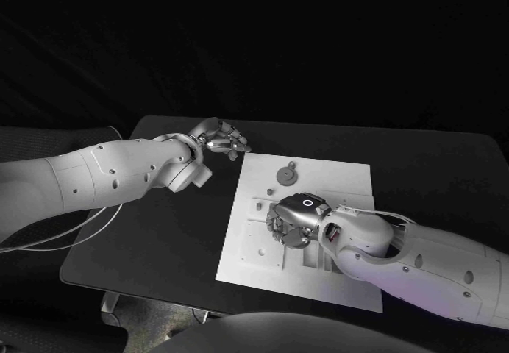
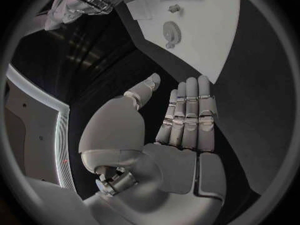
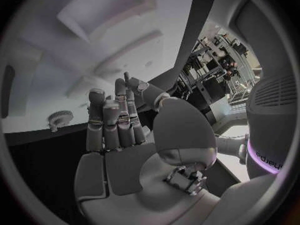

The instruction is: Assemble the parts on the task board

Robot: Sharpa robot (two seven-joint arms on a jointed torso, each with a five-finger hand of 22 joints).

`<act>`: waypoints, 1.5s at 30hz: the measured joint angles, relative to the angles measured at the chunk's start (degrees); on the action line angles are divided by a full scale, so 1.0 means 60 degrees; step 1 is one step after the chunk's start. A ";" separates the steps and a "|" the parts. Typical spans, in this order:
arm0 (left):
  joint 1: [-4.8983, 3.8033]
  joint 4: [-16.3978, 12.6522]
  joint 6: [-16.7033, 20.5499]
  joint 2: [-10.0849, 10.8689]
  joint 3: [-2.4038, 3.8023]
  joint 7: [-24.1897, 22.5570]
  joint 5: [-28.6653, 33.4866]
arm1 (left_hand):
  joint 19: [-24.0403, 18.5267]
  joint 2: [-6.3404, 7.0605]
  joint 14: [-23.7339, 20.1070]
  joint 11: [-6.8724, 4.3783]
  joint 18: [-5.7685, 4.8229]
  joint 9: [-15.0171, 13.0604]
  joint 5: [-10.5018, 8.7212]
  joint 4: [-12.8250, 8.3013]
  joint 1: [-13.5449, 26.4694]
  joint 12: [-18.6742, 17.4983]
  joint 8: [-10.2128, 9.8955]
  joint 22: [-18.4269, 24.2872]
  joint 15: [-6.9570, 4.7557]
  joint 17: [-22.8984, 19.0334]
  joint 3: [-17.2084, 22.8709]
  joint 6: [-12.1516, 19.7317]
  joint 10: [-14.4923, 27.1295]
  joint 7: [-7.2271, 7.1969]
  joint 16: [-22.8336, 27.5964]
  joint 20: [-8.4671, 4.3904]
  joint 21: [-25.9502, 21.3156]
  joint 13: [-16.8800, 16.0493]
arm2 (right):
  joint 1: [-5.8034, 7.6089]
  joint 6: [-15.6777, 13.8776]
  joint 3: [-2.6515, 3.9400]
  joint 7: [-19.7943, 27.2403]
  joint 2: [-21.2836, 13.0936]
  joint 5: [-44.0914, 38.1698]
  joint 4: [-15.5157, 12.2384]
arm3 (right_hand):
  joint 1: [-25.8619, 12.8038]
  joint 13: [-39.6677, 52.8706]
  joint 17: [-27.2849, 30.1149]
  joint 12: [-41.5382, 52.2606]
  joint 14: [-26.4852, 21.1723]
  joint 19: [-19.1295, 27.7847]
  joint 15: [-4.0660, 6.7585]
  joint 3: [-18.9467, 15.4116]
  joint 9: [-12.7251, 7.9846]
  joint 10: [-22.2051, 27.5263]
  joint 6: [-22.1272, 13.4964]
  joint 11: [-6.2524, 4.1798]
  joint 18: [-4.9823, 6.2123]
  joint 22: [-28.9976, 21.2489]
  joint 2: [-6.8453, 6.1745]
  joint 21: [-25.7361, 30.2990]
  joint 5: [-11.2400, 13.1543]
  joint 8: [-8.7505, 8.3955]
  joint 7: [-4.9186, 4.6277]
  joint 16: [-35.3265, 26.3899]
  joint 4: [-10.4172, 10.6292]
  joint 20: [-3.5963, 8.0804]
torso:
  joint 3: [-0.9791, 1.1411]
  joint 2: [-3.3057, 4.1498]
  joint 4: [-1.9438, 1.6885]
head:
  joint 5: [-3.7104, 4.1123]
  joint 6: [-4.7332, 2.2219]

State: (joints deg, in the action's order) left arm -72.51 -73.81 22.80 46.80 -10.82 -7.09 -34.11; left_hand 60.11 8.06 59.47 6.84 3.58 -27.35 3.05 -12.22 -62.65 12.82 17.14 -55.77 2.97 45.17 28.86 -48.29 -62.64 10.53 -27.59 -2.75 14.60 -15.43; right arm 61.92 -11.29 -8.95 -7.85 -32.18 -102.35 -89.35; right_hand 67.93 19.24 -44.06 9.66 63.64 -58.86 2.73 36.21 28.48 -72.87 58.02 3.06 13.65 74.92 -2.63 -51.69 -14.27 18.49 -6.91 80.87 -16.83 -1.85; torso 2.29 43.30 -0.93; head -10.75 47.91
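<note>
The white task board (image 1: 331, 173) lies in the middle of the black table. A grey gear (image 1: 286, 175) rests on its far part; it is also in the left wrist view (image 2: 170, 33) and the right wrist view (image 3: 60, 118). My right hand (image 1: 292, 220) hovers low over the board's middle, fingers (image 3: 114, 119) curled in towards the thumb, and I see nothing between them. My left hand (image 1: 221, 138) is off the board's far left corner, over the table. Its fingers (image 2: 190, 112) are straight and side by side, with the palm empty.
The board has shallow recesses and small fittings (image 1: 258, 211) beside my right hand, and a small peg-like part (image 2: 175, 7) beyond the gear. Bare black table (image 1: 159, 235) lies left of the board, under my left forearm.
</note>
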 measured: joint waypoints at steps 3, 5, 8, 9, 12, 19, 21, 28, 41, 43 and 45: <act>0.0000 0.0000 0.0000 0.0002 0.0000 0.0002 0.0000 | 0.0000 0.0000 0.0000 0.0000 0.0000 0.0000 0.0000 0.0000 0.0000 0.0000 0.0000 0.0001 0.0000 0.0000 0.0000 0.0000 0.0000 0.0000 0.0020 0.0000 0.0000 0.0000 | 0.0000 0.0027 -0.0001 0.0000 -0.0013 -0.0015 0.0000 | 0.0000 0.0000 0.0000 0.0000 0.0000 -0.0006 -0.0001 0.0000 0.0000 0.0000 -0.0001 0.0000 0.0001 0.0000 0.0000 0.0000 0.0000 0.0000 0.0000 0.0000 0.0000 0.0006 | -0.0001 -0.0001 0.0001 | -0.0030 0.0026; 0.0000 0.0001 -0.0001 0.0003 0.0000 0.0002 0.0000 | 0.0000 0.0000 0.0000 0.0000 0.0000 0.0000 0.0000 0.0000 0.0000 -0.0033 0.0000 0.0001 0.0000 0.0000 0.0000 0.0000 0.0000 0.0000 0.0020 0.0000 0.0000 0.0000 | 0.0000 0.0043 -0.0004 -0.0001 -0.0026 -0.0022 -0.0001 | 0.0000 0.0000 0.0000 0.0000 0.0000 -0.0023 -0.0001 0.0000 0.0000 0.0001 -0.0001 -0.0001 0.0000 0.0000 -0.0001 0.0000 0.0000 0.0000 0.0000 0.0000 0.0000 0.0022 | -0.0002 -0.0002 0.0002 | -0.0049 0.0036; 0.0000 0.0006 -0.0001 0.0003 0.0000 0.0005 0.0000 | -0.0001 0.0000 0.0000 -0.0001 0.0000 0.0000 0.0000 0.0000 0.0000 -0.0034 0.0000 0.0001 0.0000 0.0010 0.0000 0.0000 0.0000 0.0000 0.0020 0.0000 0.0000 -0.0001 | 0.0000 0.0054 -0.0004 -0.0001 -0.0036 -0.0029 -0.0011 | 0.0000 -0.0001 0.0000 0.0000 0.0001 -0.0036 -0.0002 0.0000 0.0000 0.0001 -0.0002 -0.0001 0.0000 -0.0001 -0.0001 0.0000 0.0001 0.0000 0.0001 0.0000 0.0000 0.0035 | -0.0002 -0.0003 0.0003 | -0.0064 0.0067; 0.0000 0.0008 -0.0001 0.0003 0.0000 0.0006 0.0000 | -0.0001 0.0000 0.0000 -0.0001 0.0000 -0.0001 0.0000 0.0000 0.0000 -0.0034 0.0000 -0.0001 0.0000 0.0011 0.0000 0.0000 -0.0001 0.0000 0.0020 0.0001 0.0000 -0.0001 | 0.0000 0.0058 -0.0005 -0.0001 -0.0038 -0.0031 -0.0020 | -0.0001 -0.0001 0.0000 0.0000 0.0001 -0.0036 -0.0002 0.0000 0.0000 0.0001 -0.0002 -0.0001 0.0000 -0.0001 -0.0002 0.0000 0.0001 0.0000 0.0001 0.0000 0.0000 0.0035 | -0.0002 -0.0003 0.0003 | -0.0064 0.0070; 0.0000 0.0016 -0.0002 0.0002 0.0000 0.0007 0.0000 | -0.0001 0.0000 0.0000 -0.0001 0.0000 -0.0001 0.0000 0.0000 0.0000 -0.0033 0.0000 -0.0008 0.0000 0.0011 0.0000 0.0000 -0.0001 -0.0001 0.0020 0.0001 0.0000 -0.0001 | -0.0001 0.0067 -0.0005 -0.0001 -0.0048 -0.0037 -0.0042 | -0.0001 -0.0001 0.0000 -0.0035 0.0001 -0.0036 -0.0003 -0.0001 0.0000 0.0001 -0.0004 -0.0001 -0.0001 -0.0001 -0.0002 0.0000 0.0002 0.0000 0.0001 0.0000 0.0000 0.0035 | -0.0002 -0.0004 0.0003 | -0.0057 0.0074; 0.0000 0.0051 0.0000 -0.0008 0.0000 0.0012 0.0000 | -0.0002 0.0000 0.0000 -0.0001 0.0000 0.0008 0.0000 0.0000 0.0000 -0.0033 0.0000 -0.0007 0.0000 0.0022 0.0000 0.0000 -0.0001 -0.0001 0.0020 0.0001 0.0000 0.0009 | -0.0010 0.0096 -0.0005 0.0000 -0.0073 -0.0042 -0.0041 | -0.0013 -0.0002 0.0000 -0.0035 0.0001 -0.0037 -0.0006 -0.0002 0.0001 -0.0004 -0.0031 0.0004 0.0000 -0.0001 -0.0015 0.0000 0.0003 -0.0001 0.0005 0.0000 -0.0002 0.0033 | -0.0002 -0.0004 0.0005 | -0.0112 0.0118; 0.0000 0.0062 0.0000 -0.0012 0.0000 0.0014 0.0000 | -0.0002 0.0000 0.0000 -0.0001 0.0000 0.0008 0.0000 0.0000 0.0000 -0.0033 0.0000 -0.0007 0.0000 0.0022 0.0000 0.0000 -0.0001 -0.0001 0.0020 0.0002 0.0000 0.0008 | -0.0010 0.0105 -0.0005 0.0002 -0.0077 -0.0043 -0.0041 | -0.0013 -0.0002 0.0000 -0.0035 0.0002 -0.0037 -0.0007 -0.0002 0.0001 -0.0021 -0.0031 0.0020 0.0000 -0.0001 -0.0015 0.0000 0.0003 -0.0001 0.0005 0.0000 -0.0002 0.0033 | -0.0002 -0.0004 0.0006 | -0.0118 0.0125; 0.0000 0.0066 0.0001 -0.0025 0.0001 0.0018 0.0000 | -0.0002 0.0000 0.0000 -0.0001 0.0000 0.0007 0.0000 0.0000 0.0000 -0.0033 0.0000 -0.0006 0.0000 0.0032 0.0000 0.0000 -0.0001 -0.0001 0.0020 0.0002 0.0000 0.0008 | -0.0012 0.0143 -0.0005 0.0007 -0.0104 -0.0046 -0.0058 | -0.0013 -0.0003 0.0000 -0.0035 0.0015 -0.0052 -0.0021 -0.0002 0.0001 -0.0024 -0.0033 0.0023 0.0000 -0.0001 -0.0016 0.0000 0.0012 -0.0010 0.0006 0.0000 -0.0002 0.0018 | -0.0003 -0.0005 0.0006 | -0.0129 0.0155; 0.0000 0.0077 0.0004 -0.0015 0.0001 0.0041 -0.0004 | -0.0017 0.0000 0.0035 -0.0001 0.0003 0.0016 0.0000 0.0021 0.0000 -0.0069 0.0000 -0.0013 -0.0035 0.0051 -0.0021 -0.0001 -0.0001 -0.0001 0.0058 0.0017 -0.0035 0.0007 | -0.0013 0.0234 -0.0006 0.0012 -0.0106 -0.0047 -0.0063 | -0.0032 -0.0003 -0.0001 -0.0034 0.0024 -0.0054 -0.0043 -0.0013 0.0000 -0.0021 -0.0024 0.0021 0.0000 -0.0002 -0.0036 0.0000 0.0013 -0.0021 -0.0004 0.0000 -0.0013 0.0015 | -0.0003 -0.0005 0.0004 | -0.0088 0.0212; 0.0001 0.0080 0.0004 -0.0015 0.0001 0.0044 -0.0005 | -0.0017 0.0000 0.0035 -0.0001 0.0003 0.0016 0.0000 0.0021 0.0000 -0.0070 0.0000 -0.0012 -0.0035 0.0051 -0.0021 -0.0001 -0.0001 -0.0001 0.0058 0.0017 -0.0035 0.0007 | -0.0013 0.0244 -0.0006 0.0013 -0.0102 -0.0047 -0.0065 | -0.0021 -0.0003 -0.0001 -0.0034 0.0021 -0.0056 -0.0047 -0.0014 -0.0001 -0.0021 -0.0023 0.0020 0.0001 -0.0002 -0.0026 0.0000 0.0013 -0.0006 -0.0004 0.0000 -0.0013 0.0013 | -0.0003 -0.0005 0.0004 | -0.0105 0.0235; 0.0001 0.0080 0.0004 -0.0015 0.0001 0.0047 -0.0005 | -0.0017 0.0000 0.0035 -0.0001 0.0003 0.0016 0.0000 0.0021 0.0000 -0.0070 0.0000 -0.0012 -0.0035 0.0050 -0.0021 -0.0001 -0.0001 -0.0001 0.0058 0.0017 -0.0035 0.0007 | -0.0013 0.0253 -0.0006 0.0015 -0.0099 -0.0047 -0.0065 | -0.0021 -0.0003 -0.0001 -0.0034 0.0021 -0.0068 -0.0048 -0.0014 -0.0003 -0.0020 -0.0023 0.0020 0.0001 -0.0002 -0.0026 0.0000 0.0014 -0.0006 -0.0004 0.0000 -0.0014 0.0000 | -0.0003 -0.0005 0.0003 | -0.0121 0.0246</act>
State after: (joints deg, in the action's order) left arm -72.51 -73.33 22.83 46.71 -10.81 -6.81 -34.15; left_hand 60.01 8.07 59.68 6.83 3.60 -27.25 3.05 -12.09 -62.65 12.40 17.14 -55.84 2.76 45.48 28.74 -48.30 -62.64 10.52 -27.24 -2.65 14.39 -15.39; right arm 61.84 -9.77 -8.98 -7.76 -32.77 -102.64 -89.74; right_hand 67.81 19.22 -44.06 9.45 63.77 -59.27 2.45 36.13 28.47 -73.00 57.88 3.18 13.66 74.91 -2.78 -51.69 -14.18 18.46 -6.93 80.87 -16.91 -1.85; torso 2.27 43.27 -0.92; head -11.48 49.38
